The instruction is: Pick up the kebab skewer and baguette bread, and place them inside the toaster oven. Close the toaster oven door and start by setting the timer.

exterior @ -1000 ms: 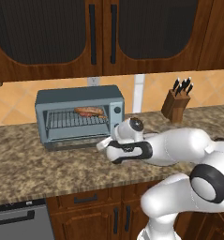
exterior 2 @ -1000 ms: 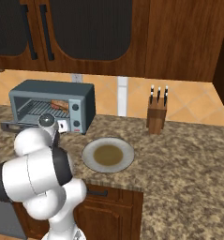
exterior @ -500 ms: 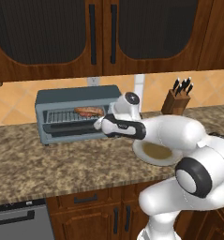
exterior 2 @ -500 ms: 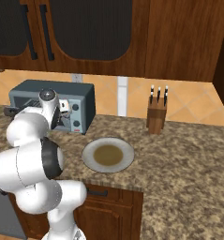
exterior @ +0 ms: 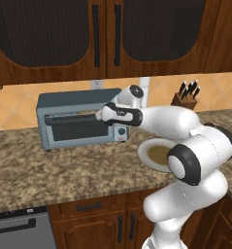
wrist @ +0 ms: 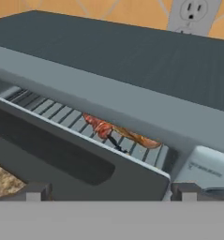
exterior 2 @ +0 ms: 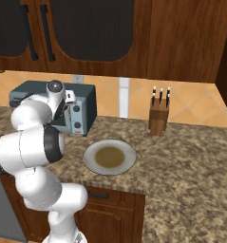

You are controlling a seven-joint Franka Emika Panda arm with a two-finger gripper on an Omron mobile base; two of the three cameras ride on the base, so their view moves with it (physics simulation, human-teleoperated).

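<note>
fingers: (wrist: 33,191) two dark tips sit wide apart at the bottom of the hand view, nothing between them; they are right at the door's outer face.
door: (wrist: 62,154) nearly shut, tilted, only a narrow gap left at the top edge. In the left base view the gripper (exterior: 104,115) is at the door's upper right corner.
oven: (exterior: 78,119) on the counter (exterior: 64,170) against the backsplash.
food: through the gap the hand view shows orange-brown bread (wrist: 132,137) and a reddish skewer (wrist: 100,126) lying on the rack, so both look loaded.
step: finish pushing the door closed. My read: keep pressing along the top edge, straight toward the oven, until the gap is gone; pushing off at the corner could let the tips slide off.
next: knobs (exterior 2: 77,113) are just right of the door; timer needs a narrower grip.
views: hand view shows the gap and the food; left base view also shows the door slightly open at the top. Right base view shows the plate (exterior 2: 109,156) and knife block (exterior 2: 159,117), arm covers most of the door.
</note>
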